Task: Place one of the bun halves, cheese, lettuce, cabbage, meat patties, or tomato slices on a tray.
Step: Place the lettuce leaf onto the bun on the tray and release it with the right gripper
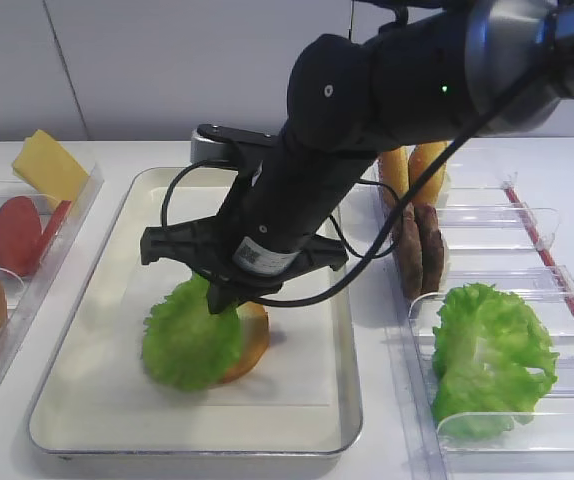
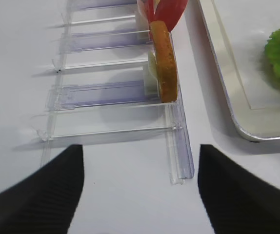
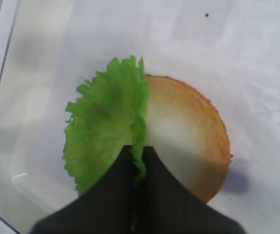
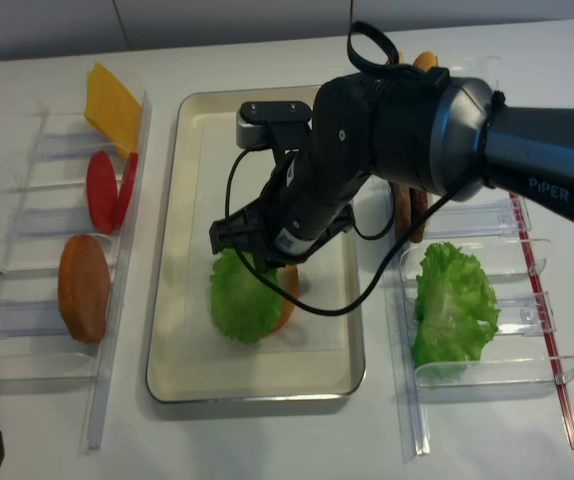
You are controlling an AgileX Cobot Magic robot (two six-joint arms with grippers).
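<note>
Right wrist view, jaws clamped on frilly green lettuce [image 3: 103, 126], over round bun half [image 3: 189, 136].

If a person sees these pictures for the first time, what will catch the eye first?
The big black right arm dominates the middle: the right gripper is shut on the lettuce, holding it over a bun half that lies on the tray. Next comes the large clump of green leaves in the clear bins to the right of the tray. On the left side, red tomato slices and yellow cheese stand in their bins.
</note>
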